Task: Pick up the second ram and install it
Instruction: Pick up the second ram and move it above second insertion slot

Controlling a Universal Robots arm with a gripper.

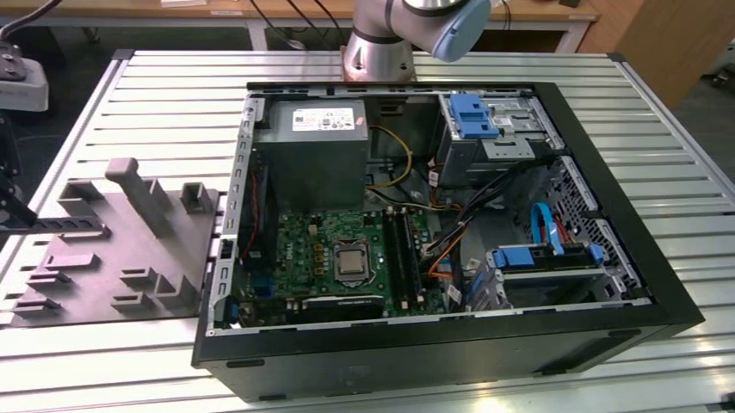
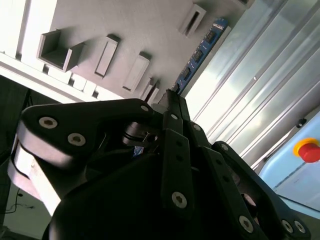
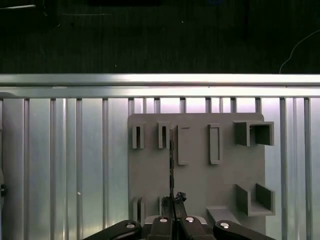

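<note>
Grey holder plate (image 3: pixel 200 192) right under me now, ribbed metal table (image 3: pixel 65 150) spreading out around it. My gripper (image 3: pixel 173 200) has its fingers pinched together, clamped on one end of the second ram (image 3: pixel 171 160). The stick juts out from my tips over the plate, between the plate's slots, and shows edge-on in the first wrist view. In the second wrist view the second ram (image 2: pixel 200 52) shows its blue face and dark chips, running past the plate (image 2: pixel 125 30) from my gripper (image 2: pixel 170 97).

Over in the exterior view, the open computer case (image 1: pixel 436 361) lies just beside the plate (image 1: pixel 103 258). Inside it, the power supply (image 1: pixel 310 155) and the green motherboard (image 1: pixel 310 249) take the half nearer the plate. Drive cages (image 1: pixel 494 120) with blue latches sit on the side away from the plate. Loose cables (image 1: pixel 460 215) run between them.
</note>
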